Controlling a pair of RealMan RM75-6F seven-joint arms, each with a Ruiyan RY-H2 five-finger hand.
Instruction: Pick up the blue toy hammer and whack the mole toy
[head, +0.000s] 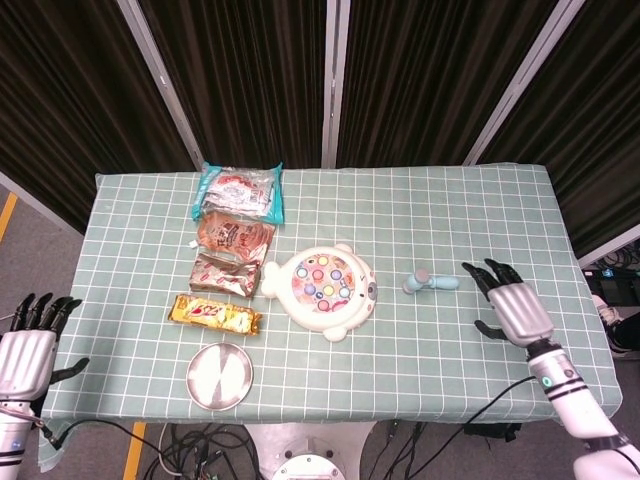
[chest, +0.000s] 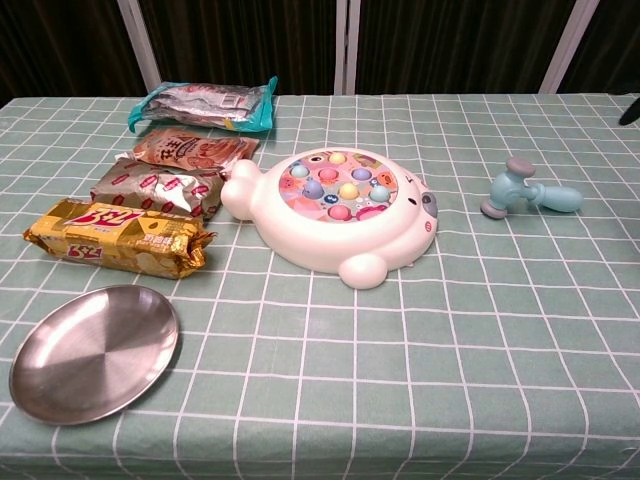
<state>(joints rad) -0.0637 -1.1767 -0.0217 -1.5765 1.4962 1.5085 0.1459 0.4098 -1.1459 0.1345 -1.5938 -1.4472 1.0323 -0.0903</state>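
The blue toy hammer (head: 432, 282) (chest: 526, 194) lies flat on the checked tablecloth, grey head to the left, handle pointing right. The white mole toy (head: 321, 290) (chest: 340, 212) with coloured pegs sits mid-table, left of the hammer. My right hand (head: 513, 305) hovers open over the table just right of the hammer's handle, fingers spread, not touching it; only a dark fingertip (chest: 630, 108) shows at the chest view's right edge. My left hand (head: 28, 345) hangs open off the table's left front corner.
Several snack packets lie left of the mole toy: a teal one (head: 240, 192), a brown pouch (head: 231, 236), a silver one (head: 226, 275) and a gold bar (head: 214, 314). A steel plate (head: 219, 375) (chest: 92, 351) sits at the front left.
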